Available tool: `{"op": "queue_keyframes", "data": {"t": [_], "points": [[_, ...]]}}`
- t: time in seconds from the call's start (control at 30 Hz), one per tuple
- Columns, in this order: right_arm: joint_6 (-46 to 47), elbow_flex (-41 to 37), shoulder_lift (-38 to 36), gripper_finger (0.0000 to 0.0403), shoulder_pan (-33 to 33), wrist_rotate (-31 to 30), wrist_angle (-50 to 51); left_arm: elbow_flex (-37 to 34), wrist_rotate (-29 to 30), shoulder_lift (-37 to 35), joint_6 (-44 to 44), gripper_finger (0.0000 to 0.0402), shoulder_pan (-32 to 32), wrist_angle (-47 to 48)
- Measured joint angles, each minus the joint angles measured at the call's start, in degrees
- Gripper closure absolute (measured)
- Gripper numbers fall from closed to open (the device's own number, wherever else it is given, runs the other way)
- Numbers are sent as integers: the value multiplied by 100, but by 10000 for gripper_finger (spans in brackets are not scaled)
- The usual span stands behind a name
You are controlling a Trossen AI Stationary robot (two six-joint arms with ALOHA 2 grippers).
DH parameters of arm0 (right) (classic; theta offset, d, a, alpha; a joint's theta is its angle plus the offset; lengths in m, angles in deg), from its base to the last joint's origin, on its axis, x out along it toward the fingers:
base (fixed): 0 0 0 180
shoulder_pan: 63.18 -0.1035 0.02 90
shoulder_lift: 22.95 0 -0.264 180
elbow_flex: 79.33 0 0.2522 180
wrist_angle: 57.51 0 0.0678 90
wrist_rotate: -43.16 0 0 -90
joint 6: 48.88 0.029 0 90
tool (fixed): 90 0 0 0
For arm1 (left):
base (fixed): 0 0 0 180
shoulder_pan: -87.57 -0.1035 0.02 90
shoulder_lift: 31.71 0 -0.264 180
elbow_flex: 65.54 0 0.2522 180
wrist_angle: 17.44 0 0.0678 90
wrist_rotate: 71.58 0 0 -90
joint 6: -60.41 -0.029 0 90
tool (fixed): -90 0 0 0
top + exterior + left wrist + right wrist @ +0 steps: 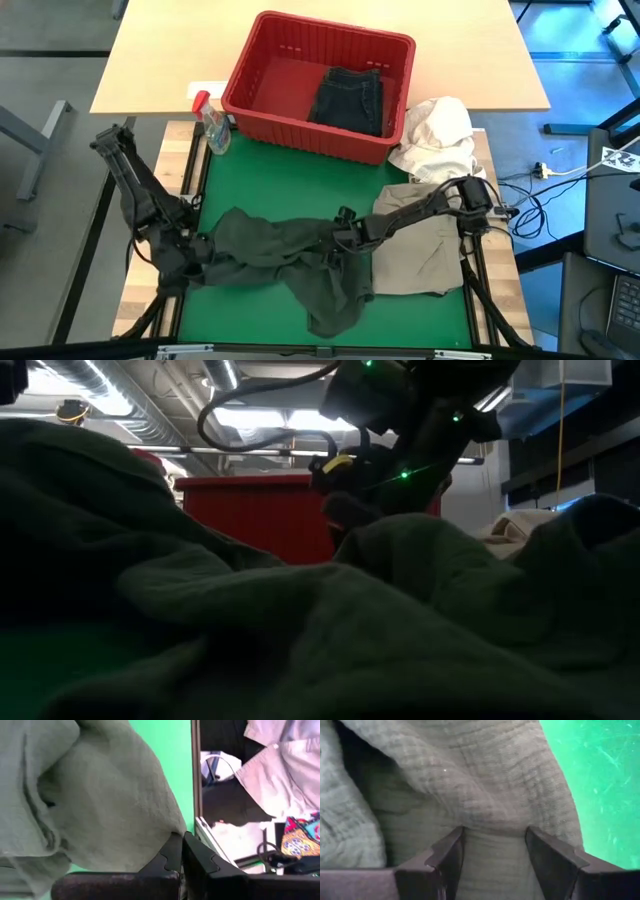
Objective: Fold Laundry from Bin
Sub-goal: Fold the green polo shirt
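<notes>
A dark grey-green garment (pixel 290 260) of the laundry lies crumpled across the green mat (pixel 300 185). My left gripper (pixel 203 248) is shut on its left end. My right gripper (pixel 345 235) is over its middle and open, its fingers (pixel 451 855) on either side of a raised fold (pixel 490 845). A khaki garment (pixel 425 250) lies flat on the mat at the right. The red bin (pixel 270 60) stands at the far side with a dark garment (pixel 350 100) lying inside it. My left gripper pinches a bunched edge (pixel 167 827) of the dark garment's left end between its two fingertips (pixel 192 852), slanting down from the table's left. One layer or several, I cannot tell. The cloth bulges slack beyond the fingers, and the rest of the garment lies on the mat. My right gripper's fingers straddle the fold from above, slanting down; whether they touch the cloth I cannot tell.
A white cloth bundle (pixel 440 135) lies to the right of the bin, at the mat's far right corner. A small clear spray bottle (pixel 212 125) with a red top stands left of the bin. Bare green mat shows between the bin and the garments.
</notes>
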Motion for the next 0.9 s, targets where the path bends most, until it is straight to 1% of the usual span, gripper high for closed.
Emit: {"op": "queue_keyframes", "data": {"t": [0.17,0.27,0.4,0.47,0.53,0.57,0.6,0.67,0.73,0.8,0.83,0.9], "points": [[-39,-7,2,187,39,46,-22,-181,336,10,-2,401,2,18],[-43,-11,3,187,39,65,-37,-443,513,140,-47,388,2,18],[-48,-17,10,187,35,117,-133,-877,584,336,-138,342,4,36],[-62,-20,19,187,39,155,-258,-1085,932,445,-105,315,-20,39],[-71,-22,23,187,38,189,-349,-1273,1339,564,128,290,-106,52],[-73,-24,25,187,39,217,-386,-1334,1412,613,159,278,-160,60],[-73,-24,25,187,37,244,-414,-1354,1394,644,163,268,-214,69],[-78,-24,25,187,36,289,-424,-1315,1084,649,63,250,-340,47],[-93,-24,25,187,36,331,-430,-1104,662,622,-159,238,-477,56],[-145,-24,25,187,36,339,-440,-794,420,562,-254,232,-529,-54],[-176,-24,25,187,36,339,-451,-663,336,537,-262,231,-513,-188],[-187,-24,25,187,34,343,-478,-507,186,513,-290,230,-415,-745]]}}
